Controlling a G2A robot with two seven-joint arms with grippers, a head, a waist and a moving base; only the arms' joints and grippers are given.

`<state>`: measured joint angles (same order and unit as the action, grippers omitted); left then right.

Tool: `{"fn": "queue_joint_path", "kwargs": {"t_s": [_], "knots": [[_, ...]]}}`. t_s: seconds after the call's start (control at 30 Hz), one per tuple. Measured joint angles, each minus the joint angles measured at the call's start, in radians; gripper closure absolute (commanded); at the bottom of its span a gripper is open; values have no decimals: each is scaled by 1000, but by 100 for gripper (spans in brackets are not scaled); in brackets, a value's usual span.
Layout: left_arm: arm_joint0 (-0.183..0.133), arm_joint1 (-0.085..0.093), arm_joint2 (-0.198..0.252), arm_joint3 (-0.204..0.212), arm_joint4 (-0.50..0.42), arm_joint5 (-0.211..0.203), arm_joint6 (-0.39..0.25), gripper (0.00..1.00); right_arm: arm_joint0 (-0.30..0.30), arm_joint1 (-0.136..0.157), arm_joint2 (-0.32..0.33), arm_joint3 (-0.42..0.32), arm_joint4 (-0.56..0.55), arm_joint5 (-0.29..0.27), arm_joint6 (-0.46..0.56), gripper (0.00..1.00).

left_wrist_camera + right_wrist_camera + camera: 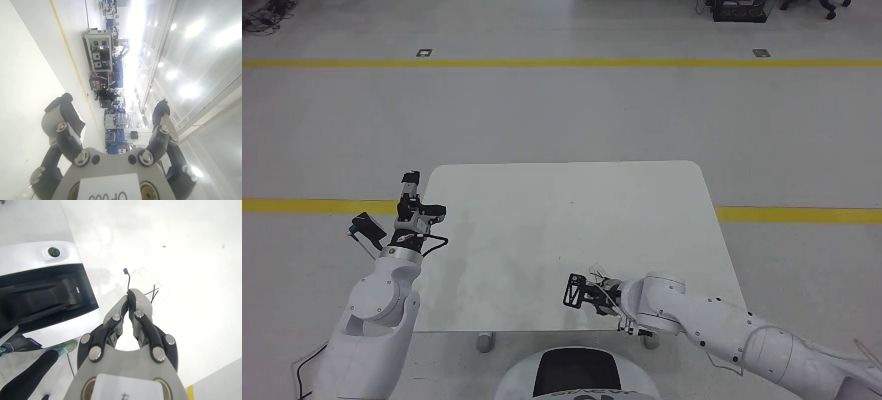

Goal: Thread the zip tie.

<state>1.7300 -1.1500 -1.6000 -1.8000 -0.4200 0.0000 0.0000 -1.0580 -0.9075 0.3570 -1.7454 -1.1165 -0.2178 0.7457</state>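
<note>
The thin black plastic zip tie (pixel 129 280) is pinched tight in the closed right gripper (pixel 128 294) at the 6 o'clock edge of the white table (pixel 572 200). Its head is left sticking out, likely for threading. The left gripper (pixel 115 103) is held wide open and empty at 9 o'clock, likely ready to help.

Strong, even overhead light is flooding the top view, so the white table (pixel 572 220) and the pale floor (pixel 562 110) are nearly blending in tone, with only the two yellow lines breaking the paleness. In the left wrist view, ceiling lamps (pixel 189 91) are flaring into halos, glare is bleaching the hall behind, and straight lines are bowing near the edges. In the right wrist view the tabletop is blowing out to near-white, leaving the black zip tie (pixel 125 270) in stark contrast.
</note>
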Motion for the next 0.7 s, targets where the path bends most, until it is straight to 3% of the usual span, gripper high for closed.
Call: {"fn": "queue_joint_path", "kwargs": {"t_s": [0.3, 0.4, 0.53, 0.63, 0.7], "knots": [[0, 0, 0, 0, 0, 0, 0, 0, -12, 2, 14, 2, 5, 9, -34, 100], [0, 0, 0, 0, 0, 0, 0, 0, -54, 20, 61, 3, 10, 33, -161, 100], [0, 0, 0, 0, 0, 0, 0, 0, -130, 58, 139, 6, 31, 21, -345, 100], [0, 0, 0, 0, 0, 0, 0, 0, -185, 86, 204, 24, 69, -29, -499, 100], [0, 0, 0, 0, 0, 0, 0, 0, -214, 101, 247, 46, 103, -93, -607, 100]]}}
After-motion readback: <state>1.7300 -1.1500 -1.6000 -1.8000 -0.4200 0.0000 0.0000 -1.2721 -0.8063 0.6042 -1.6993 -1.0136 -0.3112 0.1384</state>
